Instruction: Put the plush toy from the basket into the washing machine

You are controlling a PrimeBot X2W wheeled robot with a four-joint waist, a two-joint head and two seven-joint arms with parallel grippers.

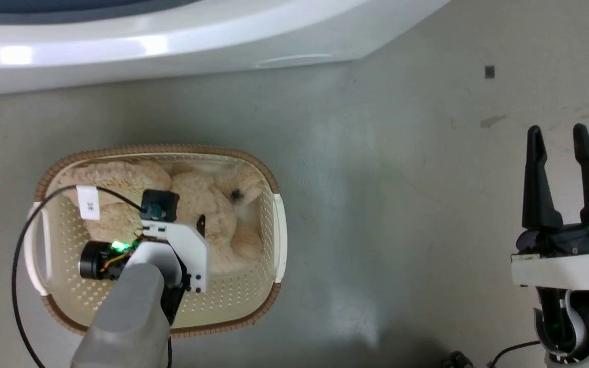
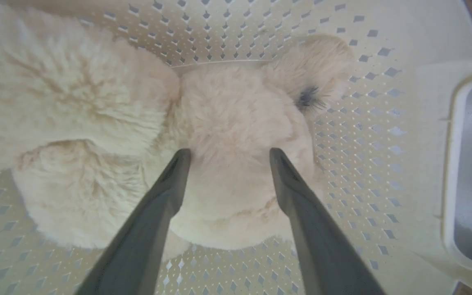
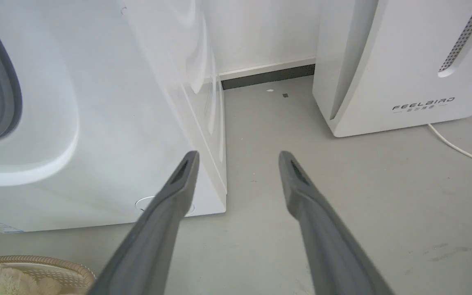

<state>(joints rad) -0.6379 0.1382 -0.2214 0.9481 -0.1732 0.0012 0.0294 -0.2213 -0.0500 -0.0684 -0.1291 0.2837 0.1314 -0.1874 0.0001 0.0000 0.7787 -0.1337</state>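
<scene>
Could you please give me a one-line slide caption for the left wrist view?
Left gripper, fingers open, poised over the plush toy lying in the basket.

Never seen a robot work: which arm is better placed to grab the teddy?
Left: the left gripper is open inside the basket, right at the plush toy; the right gripper hangs apart over floor.

In head view the washing machine [image 1: 172, 46] is cut off by the top edge, the left arm [image 1: 131, 306] hides the mid of the plush toy [image 1: 218, 209] & much of the basket [image 1: 279, 225] btm, & the tag [image 1: 88, 203] print is too small to read.
</scene>
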